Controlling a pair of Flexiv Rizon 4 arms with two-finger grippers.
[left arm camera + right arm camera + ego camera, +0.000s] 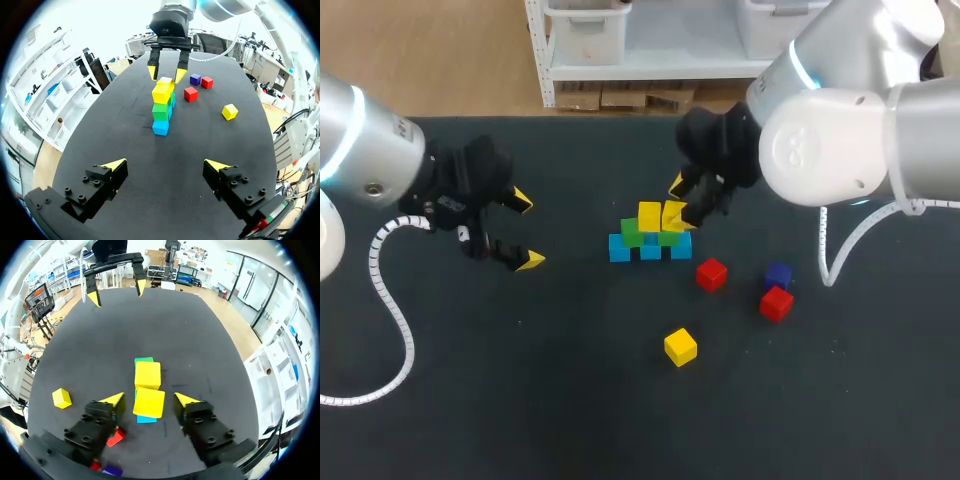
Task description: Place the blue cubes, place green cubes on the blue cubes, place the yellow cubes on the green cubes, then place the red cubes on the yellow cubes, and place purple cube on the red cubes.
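The right gripper (681,200) stands open astride the yellow cube (148,402) atop the stack (648,245), neither finger appearing to touch it, so it should rise straight up without brushing, the loose yellow cube (680,346) lying well apart on the stack's robot side.

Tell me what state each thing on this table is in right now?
Left tool: open, empty.
Right tool: open, straddling a top yellow cube.
Blue-green-yellow cube stack: three layers standing.
Loose yellow cube: lying unstacked.
Two red cubes: lying unstacked.
Purple cube: lying unstacked.
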